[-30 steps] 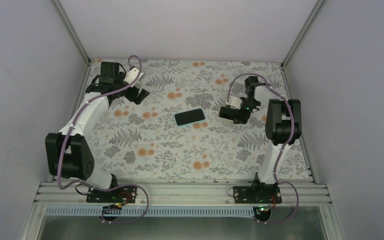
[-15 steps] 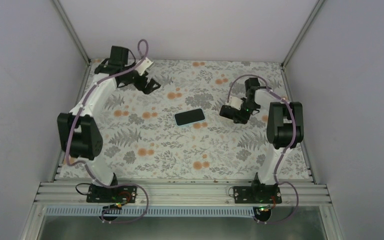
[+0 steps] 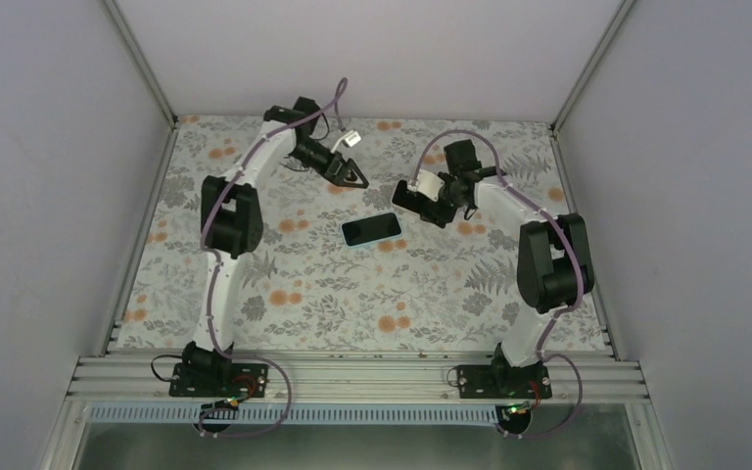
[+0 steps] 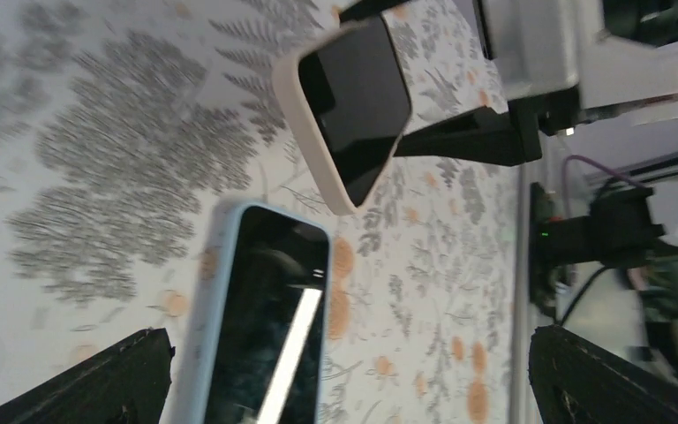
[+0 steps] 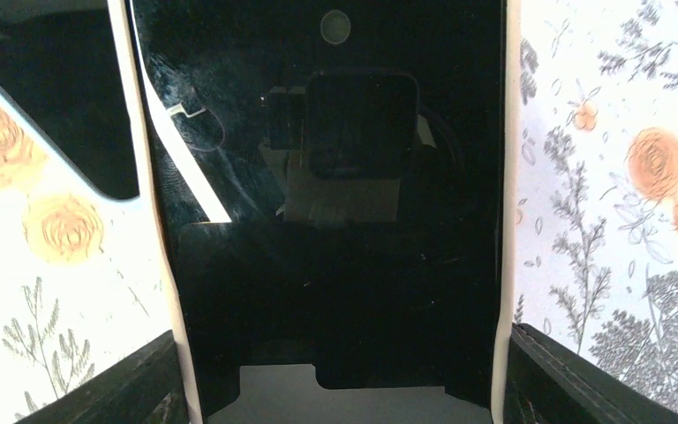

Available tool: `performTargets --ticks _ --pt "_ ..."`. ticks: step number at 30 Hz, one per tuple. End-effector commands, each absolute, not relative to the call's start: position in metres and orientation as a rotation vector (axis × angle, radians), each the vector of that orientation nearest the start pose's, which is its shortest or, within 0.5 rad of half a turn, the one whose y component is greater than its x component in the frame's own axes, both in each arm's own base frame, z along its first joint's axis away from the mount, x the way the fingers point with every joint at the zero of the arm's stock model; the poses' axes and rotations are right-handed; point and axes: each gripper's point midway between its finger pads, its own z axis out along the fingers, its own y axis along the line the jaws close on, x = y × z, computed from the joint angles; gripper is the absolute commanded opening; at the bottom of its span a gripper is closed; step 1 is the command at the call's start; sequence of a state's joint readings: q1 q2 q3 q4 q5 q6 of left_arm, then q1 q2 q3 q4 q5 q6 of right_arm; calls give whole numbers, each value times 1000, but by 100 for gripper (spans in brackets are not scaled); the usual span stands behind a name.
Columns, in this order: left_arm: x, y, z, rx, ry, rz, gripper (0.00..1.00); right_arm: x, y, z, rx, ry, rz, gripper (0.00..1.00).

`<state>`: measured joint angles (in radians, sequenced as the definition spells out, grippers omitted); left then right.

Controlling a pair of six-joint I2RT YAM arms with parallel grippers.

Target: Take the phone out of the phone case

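Barely started: R hand (image 3: 413, 202) clamps phone (image 4: 357, 97), not yet out of its cream case (image 4: 313, 132), over surface's (image 3: 304, 294) far half. L hand (image 3: 351, 176) wide, empty. Another blue-cased phone (image 3: 371, 229) lies mid-surface.

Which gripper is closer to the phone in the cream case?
Right. The right gripper is clamped on the cream-cased phone; the left gripper hangs apart, off to its left.

- Two phones were there: a blue-cased phone (image 4: 265, 327) and a cream-cased phone (image 4: 357, 93).
- There were two cases: a blue case (image 4: 207, 300) and a cream case (image 4: 303, 132).
- There were two arms: left arm (image 3: 225, 211) and right arm (image 3: 548, 250).
- There were two grippers: left gripper (image 3: 352, 178) and right gripper (image 3: 411, 201).
- There was one table (image 3: 333, 304).
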<state>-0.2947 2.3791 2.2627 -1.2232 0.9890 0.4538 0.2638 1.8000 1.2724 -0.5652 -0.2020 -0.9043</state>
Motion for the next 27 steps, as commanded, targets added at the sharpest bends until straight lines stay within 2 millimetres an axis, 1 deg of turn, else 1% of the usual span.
performTargets --ticks 1,4,6,12,14,17,19,24,25,27 --pt "412 -303 168 998 2335 -1609 100 435 177 124 -1398 2054 78 65" --pt "411 -312 161 1001 2331 -1653 100 440 195 129 -1415 2035 87 65" --pt "411 -316 161 1008 2321 -1664 100 441 207 131 -1432 2023 85 65" --pt "414 -316 152 1002 2341 -1657 100 434 241 125 -1495 1992 78 66" --pt "415 -317 151 1002 2344 -1657 100 433 248 125 -1500 1987 81 66" --pt "415 -317 154 999 2329 -1672 99 434 255 127 -1489 1978 86 66" --pt "413 -318 155 998 2323 -1687 93 436 260 130 -1480 1971 84 66" --pt "410 -317 153 998 2332 -1687 83 432 268 135 -1487 1954 83 66" --pt "411 -317 154 997 2331 -1687 79 431 270 136 -1491 1950 85 66" --pt "413 -317 157 1001 2323 -1677 67 427 273 137 -1500 1940 89 65"
